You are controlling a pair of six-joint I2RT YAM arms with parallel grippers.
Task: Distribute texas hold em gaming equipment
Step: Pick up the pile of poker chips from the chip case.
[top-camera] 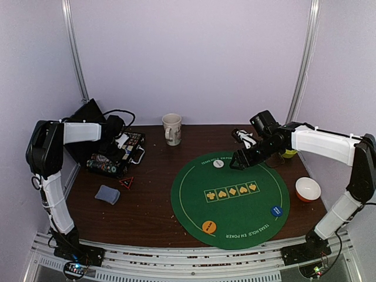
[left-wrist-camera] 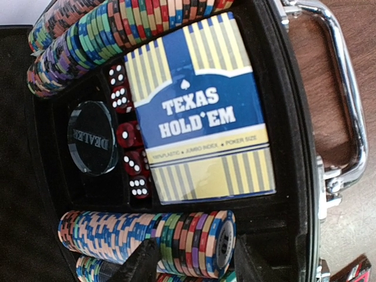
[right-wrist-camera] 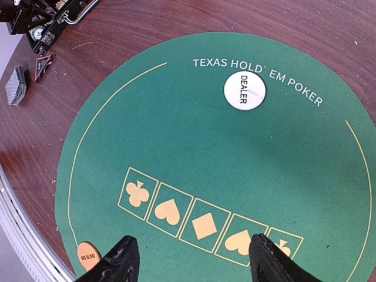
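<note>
Left claw (left-wrist-camera: pixel 194 267): part open, gripping nothing. Its fingers stand either side of the near row of striped multi-colour poker chips (left-wrist-camera: pixel 147 235) in the open black carry case (top-camera: pixel 114 155). Whether they touch the chips, can't tell. Same tray, going outward:
- red dice (left-wrist-camera: pixel 130 147)
- round black "DEALER" puck (left-wrist-camera: pixel 92 138)
- blue-and-yellow "Texas Hold'em" card box (left-wrist-camera: pixel 200 111)
- second chip row (left-wrist-camera: pixel 88 41) on the far side

Right claw (right-wrist-camera: pixel 191 264): also part open, holds nothing, touches nothing. It hangs over the far part of the round green felt mat (top-camera: pixel 188 200), with the printed yellow suit boxes (right-wrist-camera: pixel 202 226) just in front of its fingers. Beyond them the white "DEALER" button disc (right-wrist-camera: pixel 244 90) lies on the mat by the lettering. The orange big-blind disc (top-camera: pixel 209 226) sits at the near rim and the blue disc (top-camera: pixel 276 211) at the near-right rim.

Further out on the brown wooden table (top-camera: pixel 150 217), a small grey-blue sponge or folded cloth lies left of the mat, well apart from it. Beige mug (top-camera: pixel 171 128) at the back and white-and-orange bowl (top-camera: pixel 308 189) on the right; neither is in play.

Status, my read: roughly a third in.
- Done: three button discs out on the mat.
- Left: no chips on the mat and no cards on it, suit boxes bare. Chip stacks and cards need to go out to the seats.
- Left claw looks lined up for a chip pull; right claw is free to take whatever comes next.
</note>
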